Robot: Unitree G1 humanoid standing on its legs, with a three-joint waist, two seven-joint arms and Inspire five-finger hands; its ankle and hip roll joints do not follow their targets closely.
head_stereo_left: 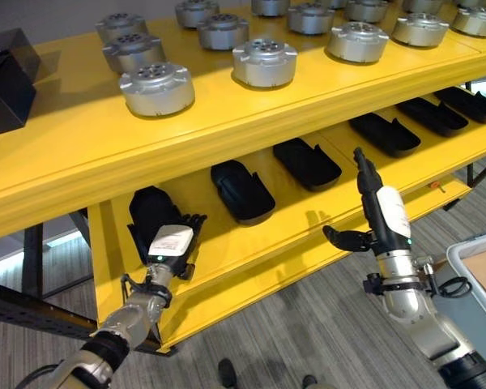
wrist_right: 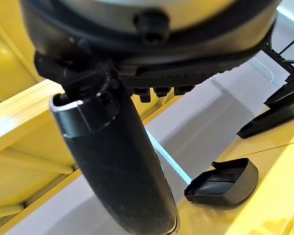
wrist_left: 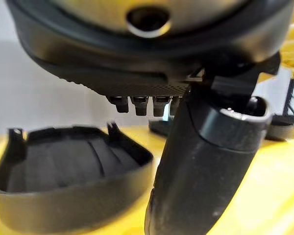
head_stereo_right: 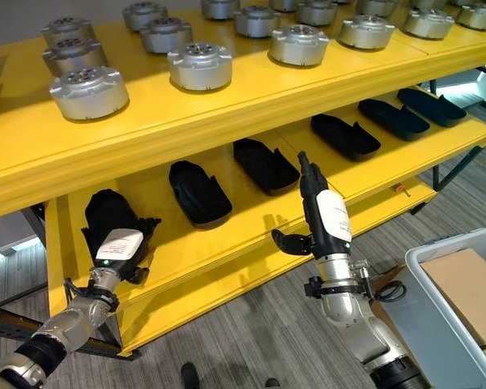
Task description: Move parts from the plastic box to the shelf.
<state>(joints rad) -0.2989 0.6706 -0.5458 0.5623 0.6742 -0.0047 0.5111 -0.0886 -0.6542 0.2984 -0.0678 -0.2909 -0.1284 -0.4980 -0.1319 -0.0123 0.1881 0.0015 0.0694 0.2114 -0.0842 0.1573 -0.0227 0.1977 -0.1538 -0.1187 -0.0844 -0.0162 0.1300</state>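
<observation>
While the left hand [head_stereo_left: 168, 247] moves by a black part [head_stereo_left: 150, 212], the right hand [head_stereo_left: 378, 207] points upward.

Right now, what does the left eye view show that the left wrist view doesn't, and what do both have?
Left eye view alone: round silver parts on the top yellow shelf, the row of black shells on the lower shelf, the right hand raised with straight fingers, and the grey plastic box. Left wrist view alone: the hollow inside of the nearest black shell. Both: the left hand at that shell on the yellow shelf.
</observation>
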